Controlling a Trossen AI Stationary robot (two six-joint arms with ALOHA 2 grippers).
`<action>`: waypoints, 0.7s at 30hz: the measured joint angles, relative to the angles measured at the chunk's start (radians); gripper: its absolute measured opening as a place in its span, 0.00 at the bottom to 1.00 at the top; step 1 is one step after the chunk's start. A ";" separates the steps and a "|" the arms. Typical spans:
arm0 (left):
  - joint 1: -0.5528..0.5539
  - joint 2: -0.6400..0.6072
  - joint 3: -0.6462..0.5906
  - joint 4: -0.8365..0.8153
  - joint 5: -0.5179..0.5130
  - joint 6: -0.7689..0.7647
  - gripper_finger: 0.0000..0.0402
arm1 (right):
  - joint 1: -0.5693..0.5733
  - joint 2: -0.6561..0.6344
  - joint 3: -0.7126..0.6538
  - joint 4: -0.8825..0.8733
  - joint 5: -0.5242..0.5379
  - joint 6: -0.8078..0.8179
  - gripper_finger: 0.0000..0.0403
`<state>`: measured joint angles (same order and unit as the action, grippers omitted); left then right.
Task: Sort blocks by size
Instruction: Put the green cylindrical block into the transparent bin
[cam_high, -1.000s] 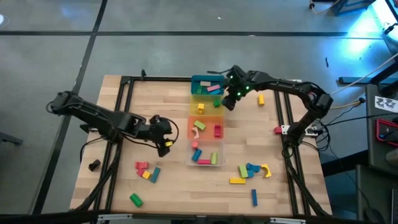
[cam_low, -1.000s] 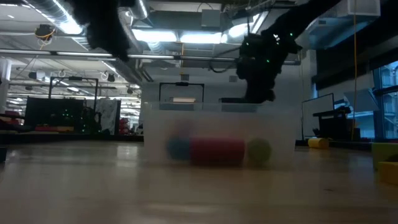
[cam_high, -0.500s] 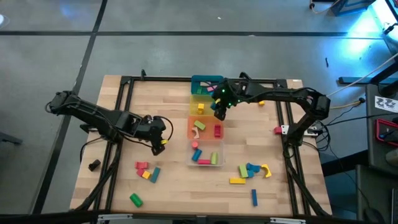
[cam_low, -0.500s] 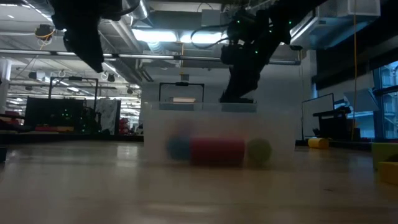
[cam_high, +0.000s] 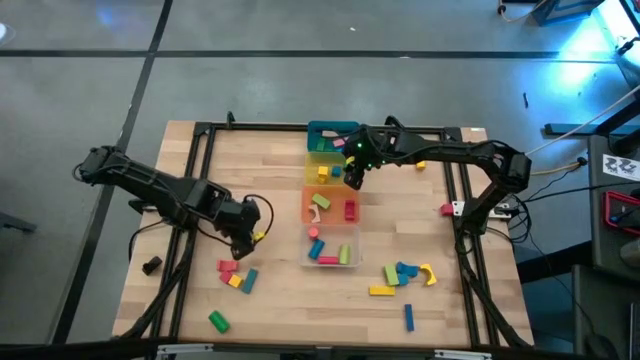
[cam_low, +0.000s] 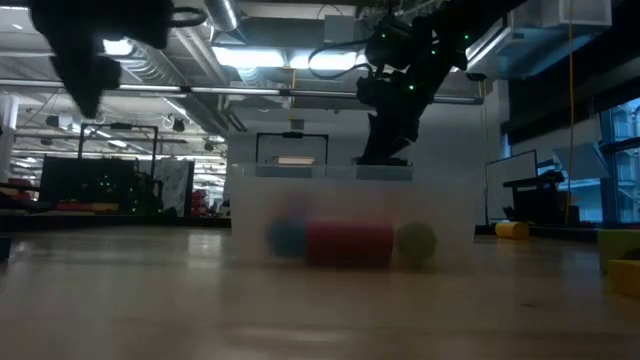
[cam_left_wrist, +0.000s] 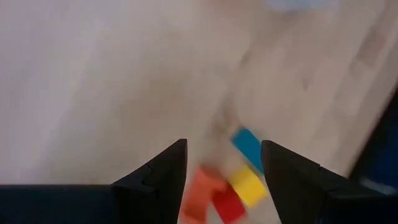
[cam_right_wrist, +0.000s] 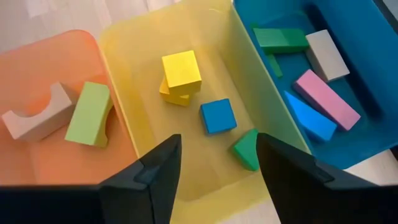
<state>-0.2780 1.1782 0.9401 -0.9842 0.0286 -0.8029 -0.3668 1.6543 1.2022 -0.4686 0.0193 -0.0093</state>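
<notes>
Since a second ago the right gripper (cam_high: 352, 178) has slid from beside the teal bin (cam_high: 322, 130) to above the yellow bin (cam_right_wrist: 124, 43), while the left gripper (cam_high: 243, 243) has travelled away from the yellow bin toward the loose blocks (cam_high: 236, 275) lying on the table on the left arm's side.

Judging by this, one drop has just ended and a new pick is starting. From its wrist camera, the right gripper's fingers (cam_right_wrist: 155, 177) stand apart with nothing between them; below them in the yellow bin lie a yellow cube (cam_right_wrist: 181, 71), a blue cube (cam_right_wrist: 217, 116) and a green block (cam_right_wrist: 249, 149). An orange bin (cam_right_wrist: 37, 162) next to the yellow one holds a tan arch (cam_right_wrist: 36, 112) and a light green bar (cam_right_wrist: 89, 113).

Next, the left gripper probably needs to go down over one block in that small cluster. Its fingers (cam_left_wrist: 155, 177) are spread and empty; in its wrist view a red block (cam_left_wrist: 227, 204), a yellow block (cam_left_wrist: 247, 185) and a blue block (cam_left_wrist: 249, 147) sit just ahead, in the gap's line, not yet between the fingers
</notes>
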 joint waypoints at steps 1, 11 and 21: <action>-0.005 0.000 0.000 -0.003 0.028 -0.017 0.47 | 0.000 0.000 0.000 0.000 0.000 0.000 0.52; -0.172 0.000 0.000 0.063 0.385 -0.982 0.47 | 0.000 0.000 0.000 -0.005 -0.001 0.000 0.52; -0.450 0.115 0.000 0.380 0.345 -1.629 0.47 | 0.000 0.001 0.000 -0.012 -0.011 0.002 0.53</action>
<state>-0.7284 1.2935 0.9401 -0.6041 0.3739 -2.4316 -0.3668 1.6550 1.2018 -0.4805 0.0082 -0.0071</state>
